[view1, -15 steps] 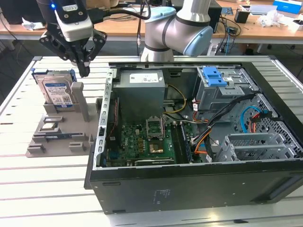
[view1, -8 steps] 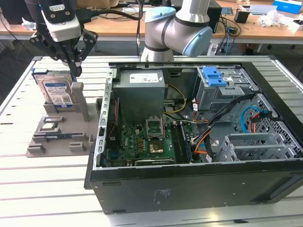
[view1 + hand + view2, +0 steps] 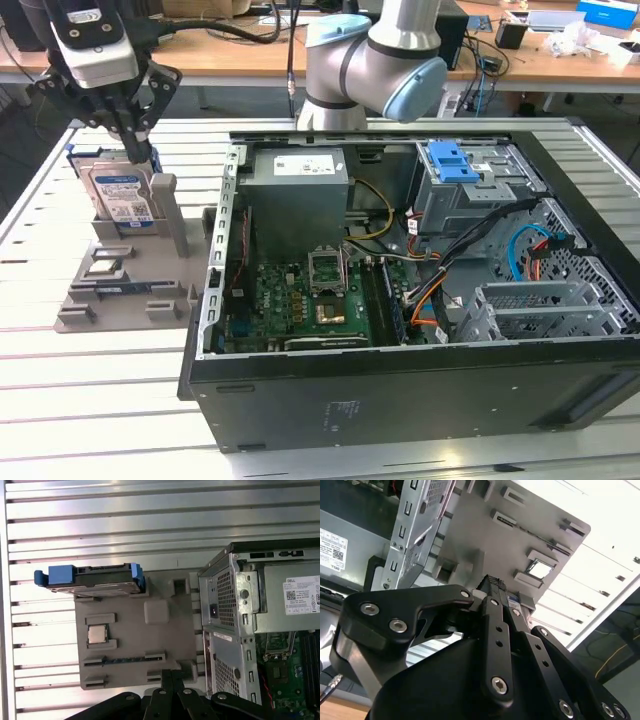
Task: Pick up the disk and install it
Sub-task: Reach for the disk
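Evidently the disk [image 3: 118,195] is stood on edge in the grey holder [image 3: 125,300] so its top is offered; the gripper [image 3: 142,155], prob. closed & empty, is held just over the holder.

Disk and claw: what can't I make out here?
- Disk bottom edge: exterior view, hidden by grey holder.
- Height of claw above disk: exterior view, they overlap.
- Disk label: first wrist view, disk seen edge-on.
- Drive cage interior: exterior view, covered by its metal top and blue bracket.
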Robot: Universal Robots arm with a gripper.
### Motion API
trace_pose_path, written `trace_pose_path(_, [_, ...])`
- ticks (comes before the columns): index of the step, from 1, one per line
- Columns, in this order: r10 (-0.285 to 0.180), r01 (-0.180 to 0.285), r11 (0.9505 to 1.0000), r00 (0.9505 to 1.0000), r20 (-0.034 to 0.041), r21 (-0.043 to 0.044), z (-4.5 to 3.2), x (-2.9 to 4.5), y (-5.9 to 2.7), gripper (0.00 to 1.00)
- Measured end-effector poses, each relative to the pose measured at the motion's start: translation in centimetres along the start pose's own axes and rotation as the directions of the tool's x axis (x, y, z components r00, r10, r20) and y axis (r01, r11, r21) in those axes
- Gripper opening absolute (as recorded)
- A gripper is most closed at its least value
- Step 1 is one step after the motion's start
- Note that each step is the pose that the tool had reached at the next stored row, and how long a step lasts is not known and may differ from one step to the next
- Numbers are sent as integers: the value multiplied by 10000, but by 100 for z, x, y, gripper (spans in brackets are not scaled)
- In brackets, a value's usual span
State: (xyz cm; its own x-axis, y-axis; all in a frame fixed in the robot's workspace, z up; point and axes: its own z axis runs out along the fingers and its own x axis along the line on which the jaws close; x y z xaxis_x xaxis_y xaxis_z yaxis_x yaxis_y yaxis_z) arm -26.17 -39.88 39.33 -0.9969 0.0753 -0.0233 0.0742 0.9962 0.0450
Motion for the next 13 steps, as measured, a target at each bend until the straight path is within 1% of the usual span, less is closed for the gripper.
trace_pose_path(2, [0,0,10000,10000,0,-1,-1,61,-5,11])
trace_pose_path(3, [0,0,10000,10000,0,0,-3,107,-8,11])
trace_pose_path(5, [1,-1,10000,10000,0,0,-4,148,-11,11])
trace_pose_path(6, [1,-1,10000,10000,1,0,-4,180,-13,11])
trace_pose_path(13, [0,0,10000,10000,0,0,-8,318,-24,11])
